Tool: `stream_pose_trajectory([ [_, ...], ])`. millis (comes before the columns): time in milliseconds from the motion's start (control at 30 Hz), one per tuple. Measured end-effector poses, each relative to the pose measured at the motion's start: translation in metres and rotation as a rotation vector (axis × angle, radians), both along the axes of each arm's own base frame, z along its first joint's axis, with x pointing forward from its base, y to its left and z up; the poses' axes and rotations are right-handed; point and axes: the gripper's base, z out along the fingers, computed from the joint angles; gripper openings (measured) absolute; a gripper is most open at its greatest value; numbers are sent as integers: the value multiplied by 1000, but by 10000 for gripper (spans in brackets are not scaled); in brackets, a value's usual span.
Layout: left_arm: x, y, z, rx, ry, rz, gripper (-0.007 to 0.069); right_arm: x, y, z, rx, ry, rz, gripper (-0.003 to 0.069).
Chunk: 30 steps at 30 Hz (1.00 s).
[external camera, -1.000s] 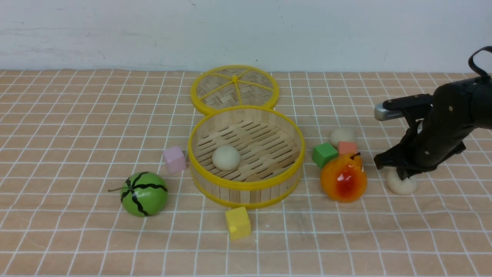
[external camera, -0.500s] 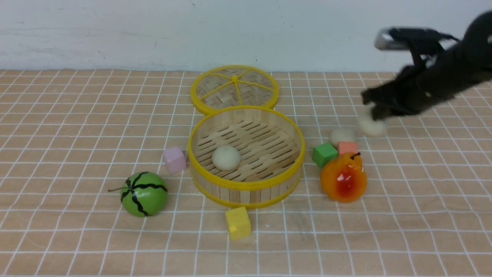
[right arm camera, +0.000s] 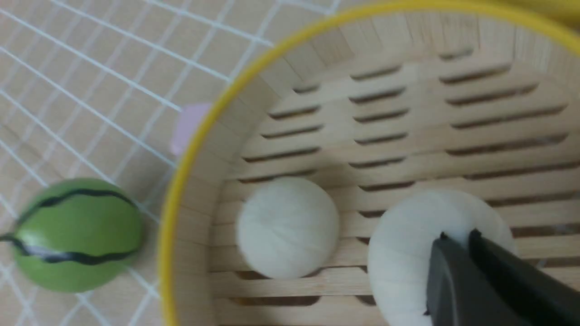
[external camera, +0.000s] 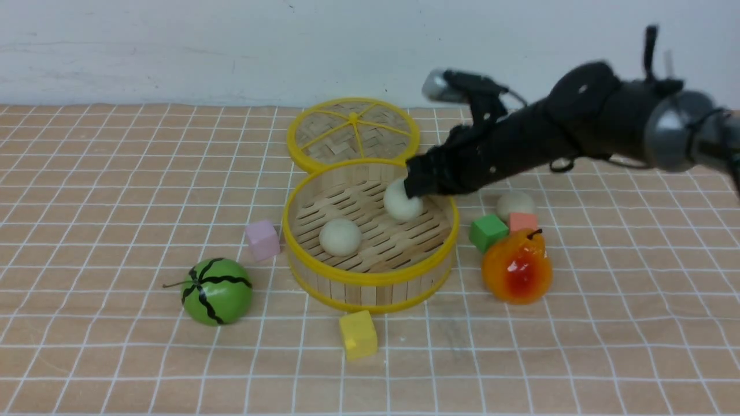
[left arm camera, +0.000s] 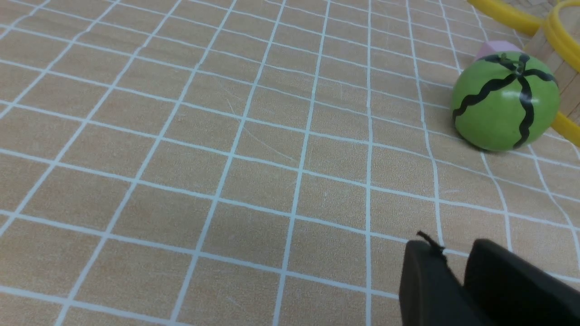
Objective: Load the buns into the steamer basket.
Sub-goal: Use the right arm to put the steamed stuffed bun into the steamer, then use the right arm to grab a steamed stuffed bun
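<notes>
The steamer basket (external camera: pixel 370 277) stands mid-table with one bun (external camera: pixel 340 236) lying on its slatted floor. My right gripper (external camera: pixel 413 188) reaches in over the basket's far right rim, shut on a second bun (external camera: pixel 403 205). In the right wrist view the gripper (right arm camera: pixel 457 235) pinches the top of that bun (right arm camera: pixel 408 253), beside the lying bun (right arm camera: pixel 287 226). A third bun (external camera: pixel 515 204) sits on the table right of the basket. My left gripper (left arm camera: pixel 453 246) shows only in its wrist view, low over bare table, fingertips slightly apart and empty.
The woven lid (external camera: pixel 353 133) lies behind the basket. A green melon (external camera: pixel 217 290) and pink cube (external camera: pixel 262 239) are to its left, a yellow cube (external camera: pixel 358 334) in front. A green cube (external camera: pixel 488 231), orange cube (external camera: pixel 522 221) and orange fruit (external camera: pixel 517 267) crowd the right.
My right gripper lifted a bun off the table at the far right and carried it left, over the fruit and cubes, into the basket. The other things stayed put.
</notes>
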Motion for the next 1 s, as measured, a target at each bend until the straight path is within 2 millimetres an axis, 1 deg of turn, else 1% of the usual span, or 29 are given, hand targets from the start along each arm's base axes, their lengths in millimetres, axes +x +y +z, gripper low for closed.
stream_pose_trajectory([
  [33, 0, 0, 0, 0, 0, 0, 132, 0, 0, 0, 0, 0, 0, 15],
  [67, 0, 0, 0, 0, 0, 0, 135, 2, 1, -10, -7, 11, 1, 37],
  [100, 0, 0, 0, 0, 0, 0, 137, 3, 1, -12, -8, 14, -1, 59],
  [133, 0, 0, 0, 0, 0, 0, 137, 3, 1, -12, -9, 15, -1, 59],
  [200, 0, 0, 0, 0, 0, 0, 141, 4, 1, -12, -7, 10, -5, 130],
  [233, 0, 0, 0, 0, 0, 0, 141, 4, 1, -12, -7, 10, -5, 136],
  [300, 0, 0, 0, 0, 0, 0, 144, 4, 0, -10, -7, -1, -6, 221],
  [333, 0, 0, 0, 0, 0, 0, 144, 4, 0, -9, -7, -2, -6, 236],
  [367, 0, 0, 0, 0, 0, 0, 144, 3, 0, -7, -5, -4, -2, 302],
  [433, 0, 0, 0, 0, 0, 0, 146, 1, 0, -1, -1, -8, 8, 347],
  [500, 0, 0, 0, 0, 0, 0, 146, 0, 0, 5, 5, -12, 17, 368],
  [567, 0, 0, 0, 0, 0, 0, 146, -1, -6, 24, 20, -35, 33, 387],
  [633, 0, 0, 0, 0, 0, 0, 146, 0, -16, 40, 29, -62, 30, 393],
  [667, 0, 0, 0, 0, 0, 0, 146, 0, -17, 42, 29, -66, 29, 393],
  [700, 0, 0, 0, 0, 0, 0, 148, 1, -30, 53, 30, -89, 9, 392],
  [733, 0, 0, 0, 0, 0, 0, 148, 2, -32, 54, 30, -91, 6, 391],
  [767, 0, 0, 0, 0, 0, 0, 151, 4, -46, 60, 22, -108, -20, 388],
  [833, 0, 0, 0, 0, 0, 0, 154, 10, -70, 61, -1, -100, -67, 378],
  [867, 0, 0, 0, 0, 0, 0, 155, 11, -74, 60, -1, -95, -79, 375],
  [933, 0, 0, 0, 0, 0, 0, 155, 15, -94, 52, -34, -51, -124, 360],
  [1000, 0, 0, 0, 0, 0, 0, 157, 17, -105, 41, -87, -9, -149, 347],
])
